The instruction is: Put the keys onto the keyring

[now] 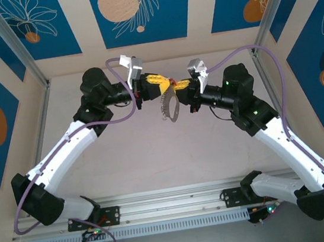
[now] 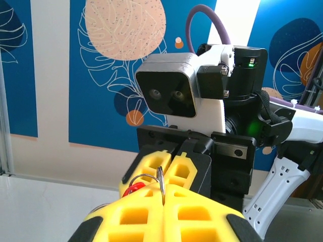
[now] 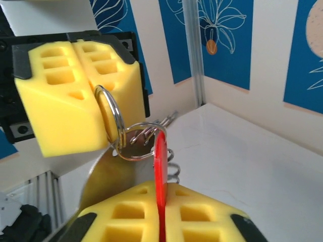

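Left tool (image 3: pixel 96 93) clamped on the keyring (image 1: pixel 174 108), which hangs mid-air over the worktop (image 1: pixel 155 157), centre-far. Right tool (image 3: pixel 160 194) pinches the red key (image 3: pixel 160 151), touching the ring. Risk: key pivots in the pads, misses the ring, drops.

Top camera: high, behind the arm bases (image 1: pixel 97 220), looking down across the table (image 1: pixel 155 163), far off. Left wrist camera: close, sighting along the left gripper (image 2: pixel 162 206) at the right gripper (image 2: pixel 169 164). Right wrist camera faces back. All share that meeting point.
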Tool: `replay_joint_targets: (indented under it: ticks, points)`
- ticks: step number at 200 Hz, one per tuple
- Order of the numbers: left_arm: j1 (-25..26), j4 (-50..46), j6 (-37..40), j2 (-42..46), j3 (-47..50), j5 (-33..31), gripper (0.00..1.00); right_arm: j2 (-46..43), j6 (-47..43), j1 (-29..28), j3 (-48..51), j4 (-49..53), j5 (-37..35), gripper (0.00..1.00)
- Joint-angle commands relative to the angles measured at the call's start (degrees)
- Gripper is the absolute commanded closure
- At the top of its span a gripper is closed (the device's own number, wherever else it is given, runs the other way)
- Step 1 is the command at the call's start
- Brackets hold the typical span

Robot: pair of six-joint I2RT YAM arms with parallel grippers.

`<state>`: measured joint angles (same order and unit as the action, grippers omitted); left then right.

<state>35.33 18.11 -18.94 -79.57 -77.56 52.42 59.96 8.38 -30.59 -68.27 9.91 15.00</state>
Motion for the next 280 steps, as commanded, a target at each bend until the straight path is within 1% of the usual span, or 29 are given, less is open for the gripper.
replay_joint_targets:
  ticks: [1, 22, 42, 80, 108, 203, 280]
  points:
    - [0.97, -0.34, 1.79, 2.12, -2.07, 1.35, 1.00, -0.15, -1.18, 0.27, -1.84, 0.90, -1.02, 0.99]
    - [0.97, -0.62, 2.20, 2.48, -1.55, -0.22, 1.00, -0.77, -2.63, 0.29, -1.88, 2.78, -1.49, 1.00]
    - [0.97, -1.25, 2.83, 2.65, -1.28, -1.13, 1.00, -1.63, -4.38, 0.42, -2.28, 5.09, -3.66, 1.00]
    - [0.92, -2.28, 3.59, 2.49, -1.28, -1.63, 1.00, -2.13, -8.38, 0.55, -4.14, 10.45, -8.21, 1.00]
    - [0.97, -2.37, 3.57, 2.07, -1.62, -1.45, 1.00, -2.47, -10.01, 0.53, -4.95, 11.94, -10.06, 1.00]
    - [1.01, -2.82, 3.24, 0.74, -2.49, -1.27, 1.00, -1.72, -11.61, 0.03, -11.04, 16.26, -6.67, 1.00]
    - [1.14, -2.72, 3.05, 0.20, -2.77, -0.92, 1.00, 2.68, -13.55, -3.79, -15.99, 18.40, -6.09, 1.00]
